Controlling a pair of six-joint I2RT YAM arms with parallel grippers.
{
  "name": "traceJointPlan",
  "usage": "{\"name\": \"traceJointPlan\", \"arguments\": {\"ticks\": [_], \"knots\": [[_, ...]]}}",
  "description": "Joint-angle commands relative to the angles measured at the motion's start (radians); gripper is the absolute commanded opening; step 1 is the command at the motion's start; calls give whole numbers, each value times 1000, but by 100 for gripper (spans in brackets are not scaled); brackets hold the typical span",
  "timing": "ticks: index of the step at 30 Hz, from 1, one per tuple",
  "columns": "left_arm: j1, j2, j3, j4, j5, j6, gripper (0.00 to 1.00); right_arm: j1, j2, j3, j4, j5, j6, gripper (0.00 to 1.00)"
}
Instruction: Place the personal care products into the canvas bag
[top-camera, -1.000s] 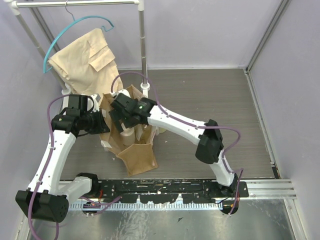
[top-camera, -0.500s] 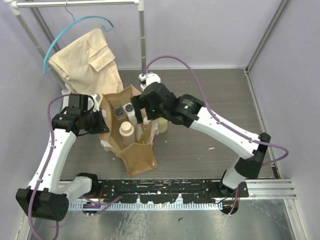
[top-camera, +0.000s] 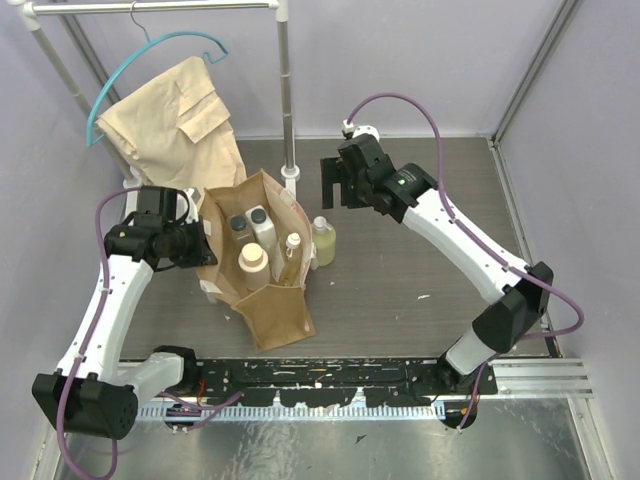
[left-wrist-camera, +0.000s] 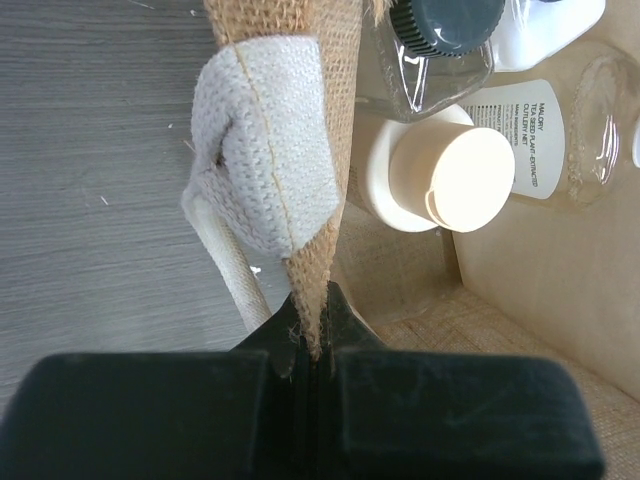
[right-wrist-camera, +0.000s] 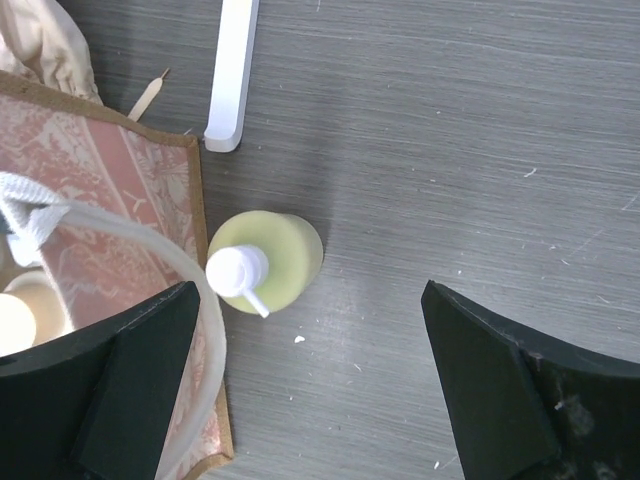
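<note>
The canvas bag (top-camera: 270, 310) stands upright at centre left. In it are the white bottle with dark cap (top-camera: 262, 228), the clear bottle with dark cap (top-camera: 237, 225), the squat cream bottle (top-camera: 252, 259) and the amber bottle with white cap (top-camera: 291, 256). The yellow-green bottle (top-camera: 323, 242) stands on the table, right against the bag's right side. My left gripper (top-camera: 203, 250) is shut on the bag's left rim (left-wrist-camera: 312, 200). My right gripper (top-camera: 338, 190) is open and empty, above the table behind the yellow-green bottle (right-wrist-camera: 278, 252), which lies between its fingers in the wrist view.
A beige garment (top-camera: 170, 125) hangs on a teal hanger on a clothes rack; the rack's pole (top-camera: 287, 100) and white foot (right-wrist-camera: 232, 70) stand just behind the bag. A pale strap handle (right-wrist-camera: 150, 250) arches over the bag's mouth. Walls close in behind and at the right.
My right gripper has come up out of the bag and swung back and to the right, open and empty. The amber bottle now stands in the bag. The left arm has not moved.
</note>
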Motion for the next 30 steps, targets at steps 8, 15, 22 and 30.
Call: {"name": "traceJointPlan", "arguments": {"ticks": [8,15,22,30], "knots": [[-1,8,18,-40,-35,23,0,-6,152,24,82,-135,-12,98],[-1,13,17,-34,-32,28,0,-4,217,18,90,-152,-4,97],[-1,19,15,-29,-26,33,0,17,292,40,74,-143,2,97],[-1,18,12,-23,-16,35,0,36,343,58,61,-133,13,97]]}}
